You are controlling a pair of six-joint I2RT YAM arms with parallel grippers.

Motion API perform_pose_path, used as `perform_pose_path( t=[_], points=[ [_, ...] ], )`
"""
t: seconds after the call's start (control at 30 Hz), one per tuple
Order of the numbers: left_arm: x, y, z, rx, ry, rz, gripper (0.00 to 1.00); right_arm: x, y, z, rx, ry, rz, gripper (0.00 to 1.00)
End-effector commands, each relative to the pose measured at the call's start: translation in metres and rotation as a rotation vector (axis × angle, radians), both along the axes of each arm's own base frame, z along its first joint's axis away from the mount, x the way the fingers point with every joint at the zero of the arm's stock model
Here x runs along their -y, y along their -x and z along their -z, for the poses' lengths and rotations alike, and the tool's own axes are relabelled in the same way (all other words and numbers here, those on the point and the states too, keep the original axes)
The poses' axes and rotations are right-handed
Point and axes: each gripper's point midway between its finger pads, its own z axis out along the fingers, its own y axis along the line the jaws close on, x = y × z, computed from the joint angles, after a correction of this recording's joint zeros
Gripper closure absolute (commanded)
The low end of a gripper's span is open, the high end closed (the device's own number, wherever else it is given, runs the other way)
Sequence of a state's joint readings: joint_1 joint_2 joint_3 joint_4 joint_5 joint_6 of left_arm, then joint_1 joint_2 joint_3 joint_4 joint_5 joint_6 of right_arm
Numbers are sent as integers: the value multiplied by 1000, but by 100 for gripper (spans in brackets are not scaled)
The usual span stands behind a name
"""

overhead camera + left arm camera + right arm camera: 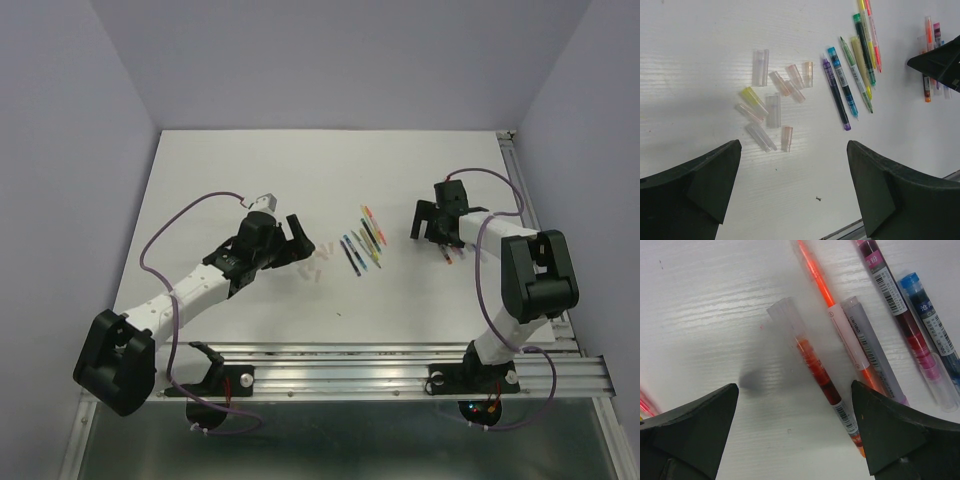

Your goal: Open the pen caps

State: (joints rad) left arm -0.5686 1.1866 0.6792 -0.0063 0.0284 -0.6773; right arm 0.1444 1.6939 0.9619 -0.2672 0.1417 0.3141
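Nearest, the left pincer (303,243) hangs over the white tabletop (230,170) with its jaws spread wide and nothing between them. In its wrist view the two dark fingers (695,190) frame only bare surface and touch none of the things.

Just beyond the fingertips lie the pen caps (772,97), a loose heap of short pale tubes lying flat and off the pens. Most are clear or faintly pink, and one yellowish cap (752,95) sits at the heap's left. Several touch or cross one another.

To the right of the heap, and apart from it, a row of pens (852,75) lies side by side with purple, blue, green, yellow and pink-red barrels. From the top camera the heap sits between the left pincer and this row.

Farther right, the right pincer (428,232) is also opened wide and holds nothing. It hangs over a second small group of pens. In its wrist view the fingers (690,430) stand on either side of a red pen (815,367) lying slantwise on the tabletop, with a clear cap (785,315) still on its far end. The left finger is well clear of it. The pen's near end runs down beside the right finger, and I cannot tell whether the two touch.

Beyond it lie an orange pen (832,300), a grey-sleeved pen (875,357), a magenta pen (897,305) and a blue pen (935,330), close together and roughly parallel.
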Motion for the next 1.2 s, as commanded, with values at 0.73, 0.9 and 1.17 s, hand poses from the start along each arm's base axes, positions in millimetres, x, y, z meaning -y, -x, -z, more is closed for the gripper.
perform_pose_path(
  t=[0.73, 0.9, 1.17],
  points=[
    [10, -4, -27, 70, 41, 42, 1, -74, 35, -8, 36, -353, -326, 99],
    [29, -2, -56, 152, 160, 120, 1, -116, 54, -54, 165, -435, -500, 99],
    [69, 5, -70, 167, 279, 223, 1, -205, 124, -108, 308, -645, -742, 99]
  ],
)
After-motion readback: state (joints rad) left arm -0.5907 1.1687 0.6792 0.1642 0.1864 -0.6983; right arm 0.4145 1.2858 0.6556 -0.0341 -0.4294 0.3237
